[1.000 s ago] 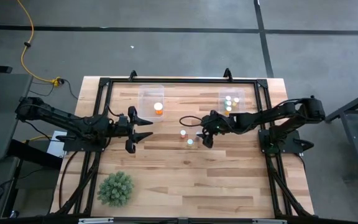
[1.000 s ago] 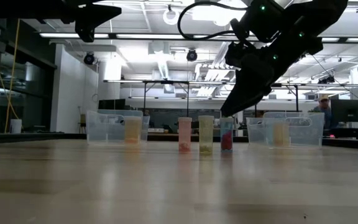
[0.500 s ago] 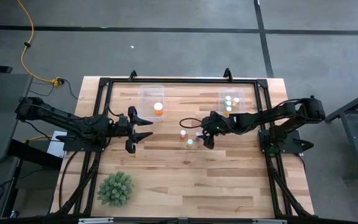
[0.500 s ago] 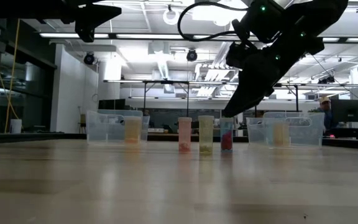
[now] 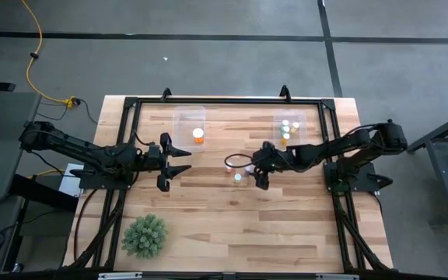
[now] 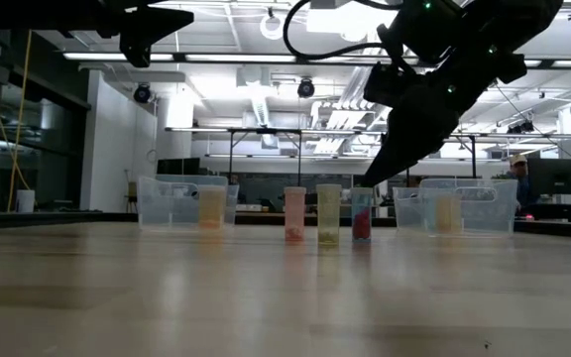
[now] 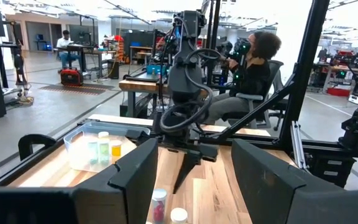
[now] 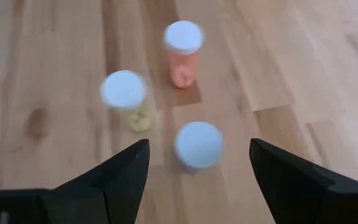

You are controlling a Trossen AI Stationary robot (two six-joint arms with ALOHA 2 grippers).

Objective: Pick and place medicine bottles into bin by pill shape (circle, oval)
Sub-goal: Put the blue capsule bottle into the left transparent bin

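Observation:
Three small white-capped bottles stand upright on the table's middle: an orange-pink one [image 8: 183, 53], a pale yellow-green one [image 8: 126, 99] and a third [image 8: 199, 146] nearest my right gripper. They also show in the high view [image 5: 237, 176] and in the low view [image 6: 328, 213]. My right gripper [image 5: 257, 171] is open just to the right of them and above the table. Its fingers [image 8: 126, 177] stand on either side of the nearest bottle without touching it. My left gripper [image 5: 179, 161] is open and empty at centre left.
A clear bin [image 5: 189, 124] at the far left-centre holds an orange bottle [image 5: 198, 136]. A second clear bin [image 5: 290, 128] at the far right holds several bottles. A green spiky plant [image 5: 145, 235] stands at the near left. A black frame [image 5: 208, 101] borders the table.
My right gripper has barely moved and stays open. The bottles have not moved.

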